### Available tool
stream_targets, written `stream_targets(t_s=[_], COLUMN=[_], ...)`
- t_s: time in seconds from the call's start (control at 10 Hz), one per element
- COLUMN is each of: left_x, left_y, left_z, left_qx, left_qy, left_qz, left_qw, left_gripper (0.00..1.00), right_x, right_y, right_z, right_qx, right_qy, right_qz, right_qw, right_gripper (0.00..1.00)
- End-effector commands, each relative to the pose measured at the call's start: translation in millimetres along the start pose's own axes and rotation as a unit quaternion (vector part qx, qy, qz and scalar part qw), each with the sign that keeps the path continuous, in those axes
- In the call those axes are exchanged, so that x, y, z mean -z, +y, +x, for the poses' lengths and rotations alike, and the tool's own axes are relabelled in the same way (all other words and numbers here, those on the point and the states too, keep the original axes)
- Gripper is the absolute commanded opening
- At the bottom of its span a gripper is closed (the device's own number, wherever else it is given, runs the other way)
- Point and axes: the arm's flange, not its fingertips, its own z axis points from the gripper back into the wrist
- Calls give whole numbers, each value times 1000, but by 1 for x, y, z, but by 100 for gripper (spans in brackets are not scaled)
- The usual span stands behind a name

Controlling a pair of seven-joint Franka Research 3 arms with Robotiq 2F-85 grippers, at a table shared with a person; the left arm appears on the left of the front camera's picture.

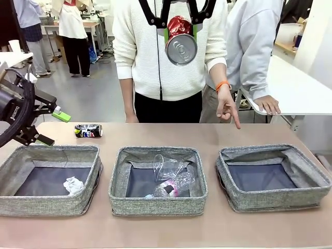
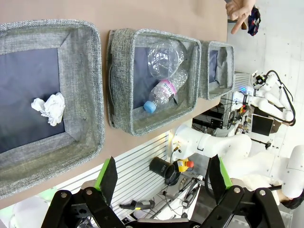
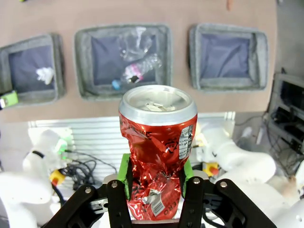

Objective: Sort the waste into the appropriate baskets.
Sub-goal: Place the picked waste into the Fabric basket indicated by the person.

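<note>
At top centre, the right fingers (image 3: pixel 124 176) clamp the crushed red can (image 3: pixel 156 128), carried high above the desk (image 1: pixel 155 231); the left fingers (image 2: pixel 108 179) stand wide, empty. Next, I judge: bring it over the lower-right basket (image 1: pixel 275 203) and release.

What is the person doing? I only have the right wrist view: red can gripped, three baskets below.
Observer: The person's hand points a finger down at the table just behind the right basket.
Operator: Then the crushed red can may belong there. Any waste outside the baskets?
Observer: A crushed dark blue can lies on the table behind the left basket.
Operator: And the left gripper?
Observer: Open, holding nothing, hovering beside that can.
</note>
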Motion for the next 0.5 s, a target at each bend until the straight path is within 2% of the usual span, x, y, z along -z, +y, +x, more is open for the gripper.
stream_targets(t_s=[0.0, 0.1, 0.2, 0.3, 0.4], left_x=[-3, -3, -3, -3, -3], left_y=[2, 2, 2, 2, 2], left_z=[-1, -1, -1, -1, -1], left_qx=[11, 11, 11, 11, 11], left_qy=[4, 4, 4, 4, 4], left_qz=[1, 1, 1, 1, 1], left_qw=[1000, 1000, 1000, 1000, 1000], left_gripper=[100, 100, 100, 100, 100], right_x=[19, 48, 95, 134, 168], right_y=[-28, -67, -123, -168, -205], right_z=[5, 9, 12, 5, -9], right_qx=[14, 36, 55, 74, 80], right_qy=[-2, 14, 61, 89, 88], right_qz=[3, -12, 6, 46, 82], right_qw=[1000, 999, 997, 992, 989], right_gripper=[47, 47, 47, 47, 47])
